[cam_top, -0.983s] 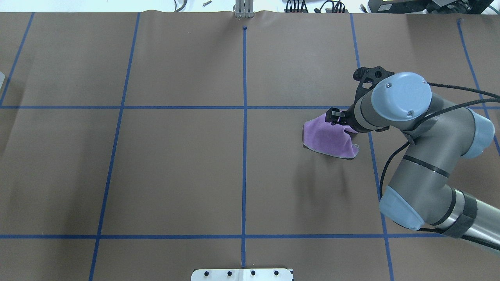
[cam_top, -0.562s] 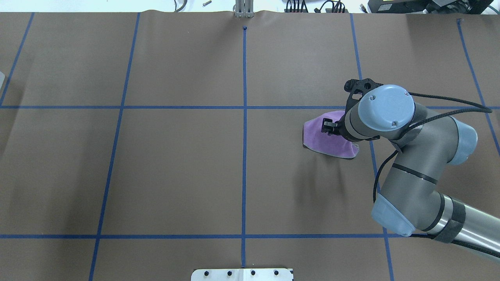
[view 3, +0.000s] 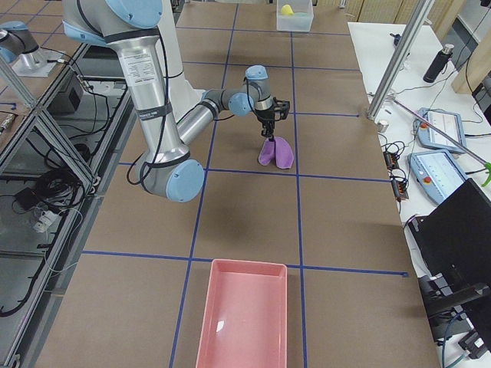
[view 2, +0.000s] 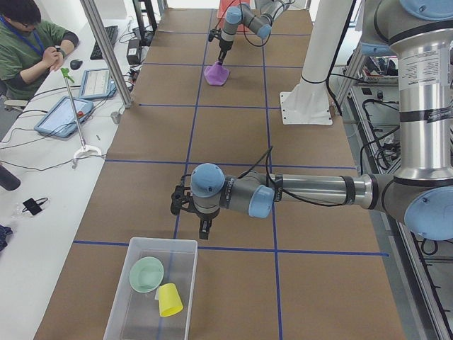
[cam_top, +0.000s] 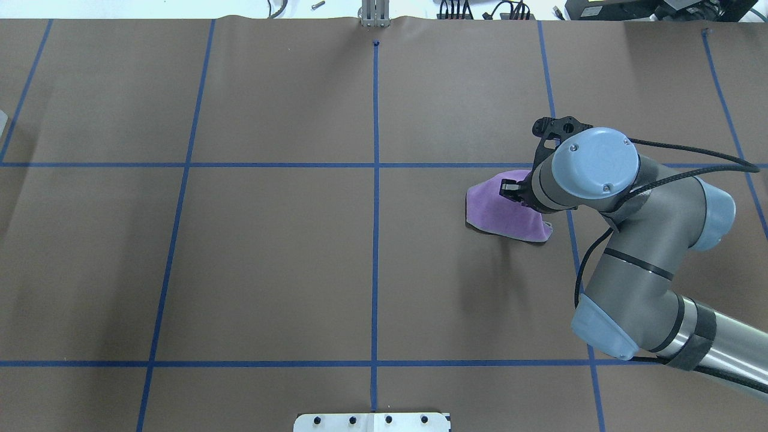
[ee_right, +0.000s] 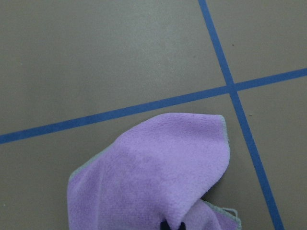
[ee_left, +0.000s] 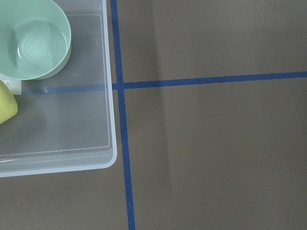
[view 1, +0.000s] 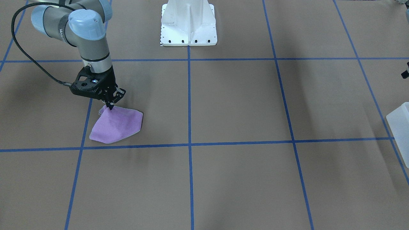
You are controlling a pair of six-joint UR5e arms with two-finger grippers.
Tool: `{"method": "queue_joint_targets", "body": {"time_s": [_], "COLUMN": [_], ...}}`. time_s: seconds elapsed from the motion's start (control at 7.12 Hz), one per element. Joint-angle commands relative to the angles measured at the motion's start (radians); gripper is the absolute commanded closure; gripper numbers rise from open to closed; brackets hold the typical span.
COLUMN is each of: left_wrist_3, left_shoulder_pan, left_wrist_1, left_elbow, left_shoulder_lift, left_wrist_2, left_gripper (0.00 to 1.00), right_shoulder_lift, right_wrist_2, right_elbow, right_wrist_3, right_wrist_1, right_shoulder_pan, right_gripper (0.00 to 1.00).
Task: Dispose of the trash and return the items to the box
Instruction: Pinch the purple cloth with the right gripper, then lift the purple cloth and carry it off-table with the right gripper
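A purple cloth [view 1: 115, 127] lies on the brown table, one corner pulled up into a peak. My right gripper [view 1: 110, 106] points straight down onto that peak and is shut on it; the overhead view shows the gripper [cam_top: 510, 189] over the cloth [cam_top: 495, 210]. The right wrist view shows the cloth [ee_right: 158, 167] folded up toward the camera. The translucent box [view 2: 127, 283] holds a green bowl [view 2: 146, 273] and a yellow cup [view 2: 168, 299]. My left gripper [view 2: 204, 230] hangs just beyond the box's far end; it is open. The left wrist view shows the box's corner [ee_left: 111, 143].
A white metal stand [view 1: 188, 24] is bolted at the robot's side of the table. A pink tray [view 3: 245, 322] sits at the right end. A person [view 2: 28, 35] sits at a side desk with tablets. Blue tape lines grid the table.
The right wrist came down a little over the cloth, and the gripper closed on it. The cloth stays in place, its corner now pinched.
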Motion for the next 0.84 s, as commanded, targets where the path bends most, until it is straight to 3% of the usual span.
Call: {"method": "queue_joint_targets", "body": {"time_s": [0.0, 0.42, 0.7], "left_wrist_3": [0.000, 0.000, 0.000], "left_shoulder_pan": [0.000, 0.000, 0.000], "left_wrist_1": [-0.001, -0.002, -0.002], "left_elbow": [0.002, 0.003, 0.005], "left_shoulder_lift": [0.005, 0.011, 0.012], "left_wrist_2": [0.003, 0.003, 0.003], "left_gripper": [0.02, 0.01, 0.02], "right_shoulder_lift": [0.011, -0.009, -0.066], "right_wrist_2": [0.001, 0.098, 0.184], "right_elbow": [0.020, 0.098, 0.197], "right_wrist_3": [-0.002, -0.077, -0.263], "right_wrist_1": [-0.007, -0.032, -0.148], "right_shoulder_pan": [0.032, 0.149, 0.263], "right_gripper": [1.00, 1.00, 1.00]}}
